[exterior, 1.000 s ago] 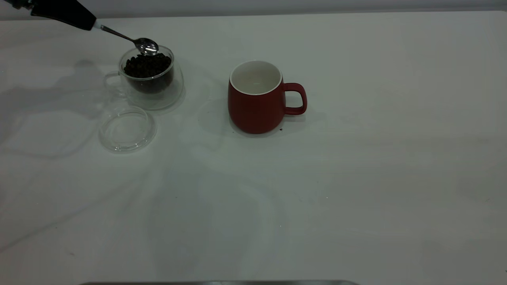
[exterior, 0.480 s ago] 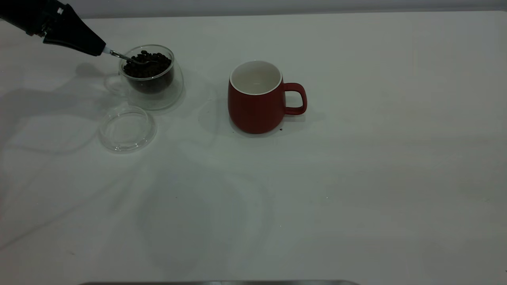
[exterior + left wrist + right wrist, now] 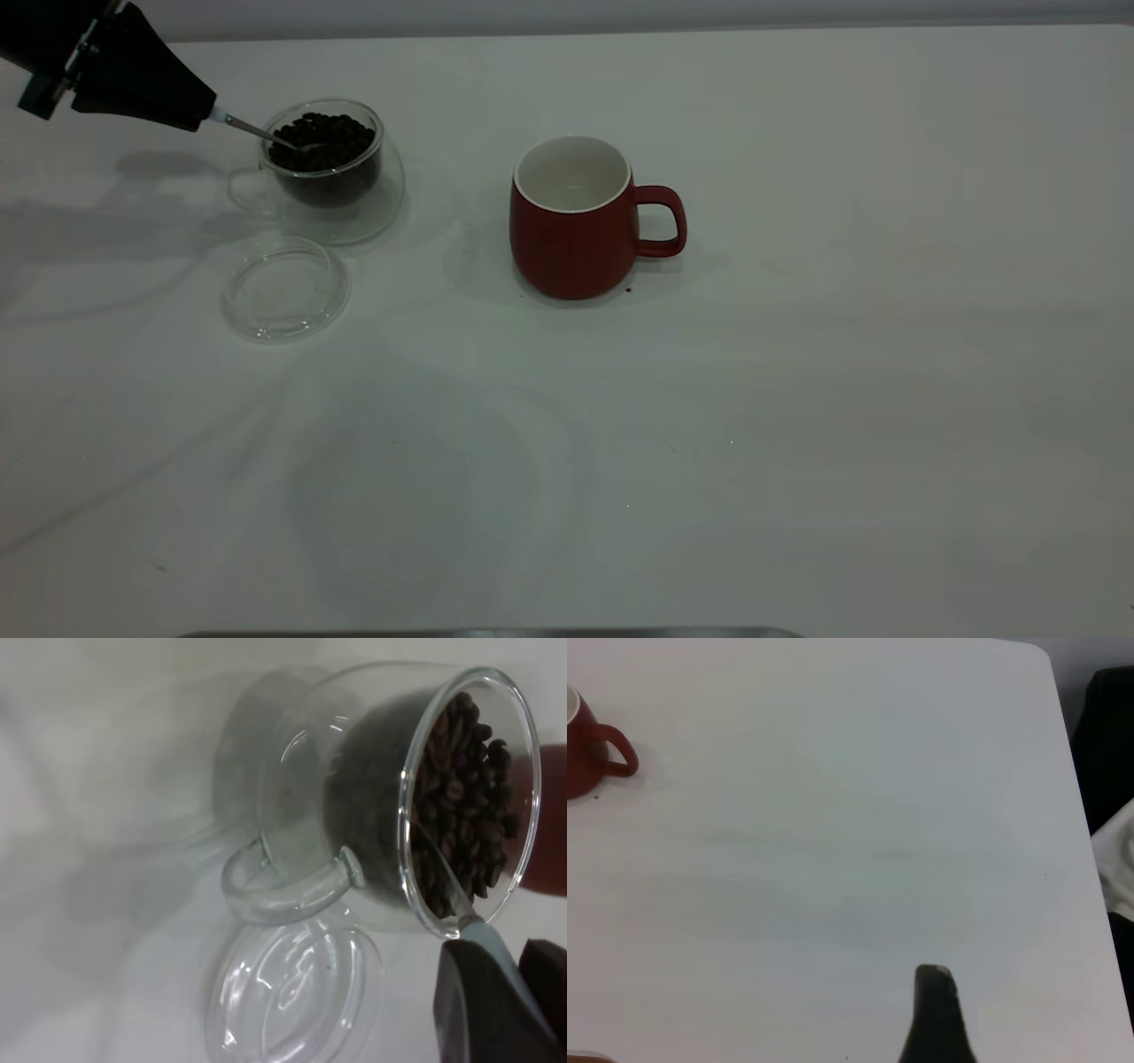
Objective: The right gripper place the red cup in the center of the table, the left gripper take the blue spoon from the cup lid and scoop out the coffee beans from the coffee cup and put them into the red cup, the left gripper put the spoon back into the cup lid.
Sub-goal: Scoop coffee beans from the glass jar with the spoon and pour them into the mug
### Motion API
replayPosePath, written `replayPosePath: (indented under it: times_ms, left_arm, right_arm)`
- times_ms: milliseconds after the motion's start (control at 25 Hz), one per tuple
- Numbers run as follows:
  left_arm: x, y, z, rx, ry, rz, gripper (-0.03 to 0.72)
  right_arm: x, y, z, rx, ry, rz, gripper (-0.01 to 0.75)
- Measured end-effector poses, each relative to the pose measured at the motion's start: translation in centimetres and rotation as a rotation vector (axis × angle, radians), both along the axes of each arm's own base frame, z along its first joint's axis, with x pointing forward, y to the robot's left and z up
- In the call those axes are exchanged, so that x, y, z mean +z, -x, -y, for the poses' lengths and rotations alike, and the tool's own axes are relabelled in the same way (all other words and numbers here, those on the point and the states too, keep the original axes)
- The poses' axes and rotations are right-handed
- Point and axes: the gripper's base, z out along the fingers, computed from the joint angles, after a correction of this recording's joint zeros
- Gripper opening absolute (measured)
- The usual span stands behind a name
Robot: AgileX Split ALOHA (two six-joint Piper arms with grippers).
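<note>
Since half a second ago the coffee cup (image 3: 330, 173) has shifted slightly leftward with the blue spoon (image 3: 252, 129) dug in; the spoon's bowl is buried among the coffee beans (image 3: 323, 146). Left gripper (image 3: 199, 111), partly cut off at the exterior view's corner, clamps the handle. Cup lid (image 3: 284, 288) lies bare just beside the cup. Red cup (image 3: 574, 221) stands mid-table (image 3: 797, 354), white inside showing. Right gripper (image 3: 935, 1010) appears only in its wrist view, one fingertip; finger state cannot be told.

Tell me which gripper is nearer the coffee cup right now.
Left. The left gripper sits just beside the coffee cup, holding the blue spoon dipped in the coffee beans. The right gripper is far off, beyond the red cup.
</note>
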Motion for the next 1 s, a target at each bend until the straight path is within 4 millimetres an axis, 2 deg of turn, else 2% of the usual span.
replayPosePath:
  times_ms: [600,760,1000]
  left_arm:
    - [0.2,0.1,0.3,0.065,0.098,-0.070,0.114]
    - [0.2,0.2,-0.4,0.076,0.102,-0.072,0.114]
    - [0.6,0.6,-2.6,0.117,0.159,-0.077,0.114]
  right_arm:
    - [0.0,0.0,0.0,0.000,0.000,0.000,0.587]
    - [0.0,0.0,0.0,0.000,0.000,0.000,0.587]
    - [0.0,0.0,0.0,0.000,0.000,0.000,0.587]
